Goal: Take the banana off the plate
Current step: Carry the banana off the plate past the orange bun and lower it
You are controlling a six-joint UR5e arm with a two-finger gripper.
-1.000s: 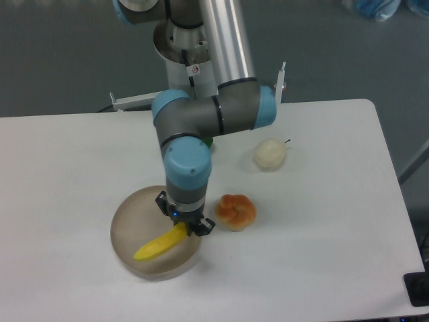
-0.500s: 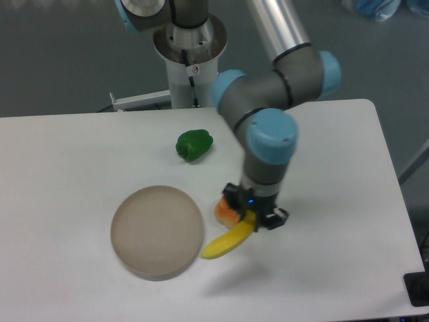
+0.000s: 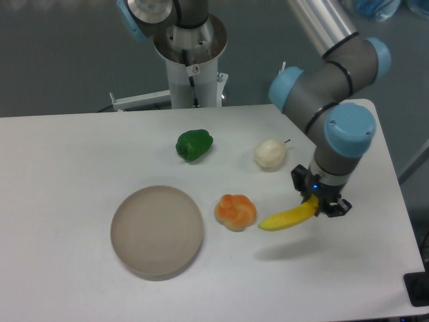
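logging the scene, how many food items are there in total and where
4. The green pepper sits behind the empty plate, the pale round one right of it, the orange bun beside the plate, and the banana is held in the jaws. None seems hidden.

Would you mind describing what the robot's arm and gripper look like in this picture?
The arm is built of smooth silver-grey metal tubes joined by darker grey elbow housings with rounded light-blue caps. It rises from a white cylindrical pedestal bearing a small red-and-white sticker. The gripper is small, black and two-fingered, with a tiny blue light on its body.
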